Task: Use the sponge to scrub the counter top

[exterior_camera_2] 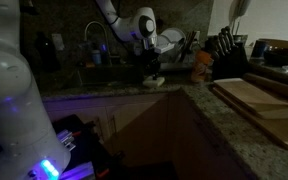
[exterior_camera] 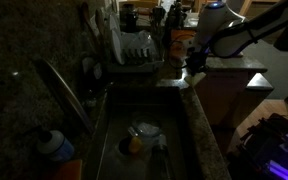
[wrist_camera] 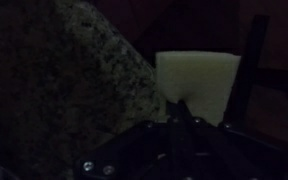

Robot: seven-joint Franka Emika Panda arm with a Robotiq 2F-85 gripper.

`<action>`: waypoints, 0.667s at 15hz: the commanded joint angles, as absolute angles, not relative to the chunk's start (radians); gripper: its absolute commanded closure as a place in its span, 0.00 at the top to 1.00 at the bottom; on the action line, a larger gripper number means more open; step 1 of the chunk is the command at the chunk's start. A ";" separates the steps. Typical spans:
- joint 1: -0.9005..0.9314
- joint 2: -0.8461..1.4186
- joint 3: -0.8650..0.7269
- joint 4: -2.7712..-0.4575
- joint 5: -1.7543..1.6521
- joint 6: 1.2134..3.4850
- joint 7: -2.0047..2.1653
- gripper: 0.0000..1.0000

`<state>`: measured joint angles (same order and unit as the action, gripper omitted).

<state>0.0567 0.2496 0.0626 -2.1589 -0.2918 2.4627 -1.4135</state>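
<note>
Dim granite counter top [wrist_camera: 84, 70]: the wrist view shows the fingers [wrist_camera: 172, 118] pinched together on the pale sponge [wrist_camera: 199, 80].

**Three cameras ring a dim kitchen sink**

An exterior view stands high and close over the sink [exterior_camera: 114, 120], facing along the basin to the arm [exterior_camera: 234, 35] beyond its far right corner. An exterior view sits lower and farther back, facing the faucet [exterior_camera_2: 92, 40] across the counter top [exterior_camera_2: 254, 140]. Both share the arm and the strip beside the sink. The wrist view looks closely down on that strip's edge
</note>
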 commanded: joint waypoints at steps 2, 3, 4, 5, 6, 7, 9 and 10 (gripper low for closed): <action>0.011 0.307 0.146 -2.138 -0.112 2.430 -1.648 0.01; 0.011 0.320 0.151 -2.141 -0.101 2.433 -1.686 0.01; 0.014 0.327 0.157 -2.143 -0.097 2.426 -1.714 0.01; 0.019 0.339 0.159 -2.143 -0.104 2.425 -1.732 0.01; 0.022 0.345 0.162 -2.142 -0.110 2.424 -1.748 0.01; 0.036 0.349 0.164 -2.143 -0.128 2.420 -1.755 0.01; 0.071 0.348 0.168 -2.175 -0.191 2.438 -1.772 0.01; 0.087 0.342 0.174 -2.197 -0.223 2.454 -1.776 0.01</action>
<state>0.0505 0.3188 0.1534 -2.1486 -0.1619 2.4318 -1.7467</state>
